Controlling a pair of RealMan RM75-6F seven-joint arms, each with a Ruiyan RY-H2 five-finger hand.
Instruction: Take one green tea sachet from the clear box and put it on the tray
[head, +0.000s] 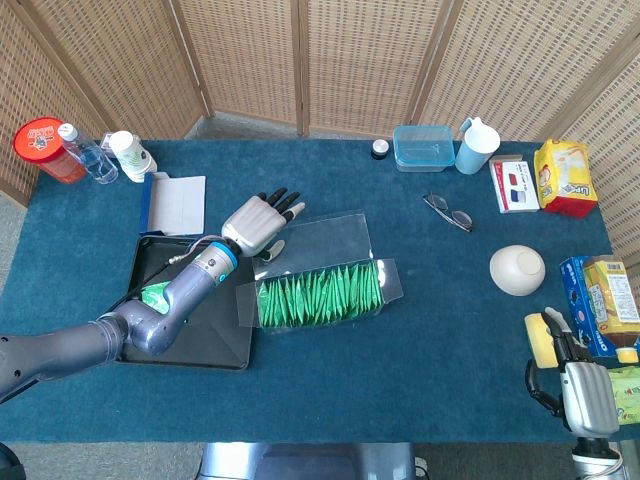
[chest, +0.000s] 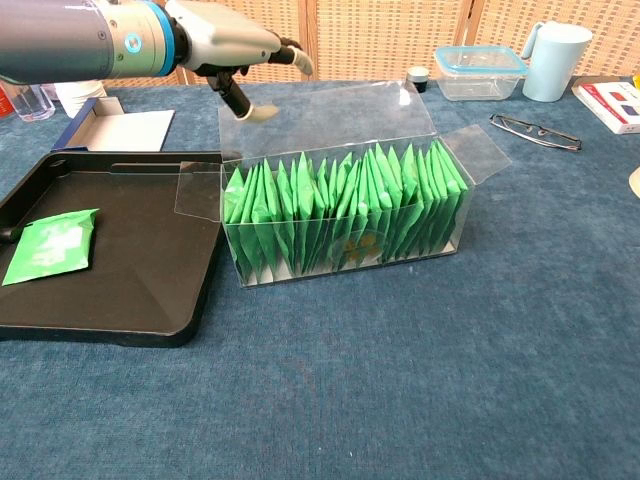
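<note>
A clear box packed with several upright green tea sachets sits mid-table, its lid folded back and flat. To its left lies a black tray with one green sachet on it. My left hand hovers behind the box's left end with its fingers spread, holding nothing. My right hand hovers at the table's front right corner, fingers curled in, nothing in it.
A blue-and-white booklet lies behind the tray. Bottles and a red-lidded jar stand at the far left. A lidded container, a jug, glasses, a white bowl and snack boxes fill the right side.
</note>
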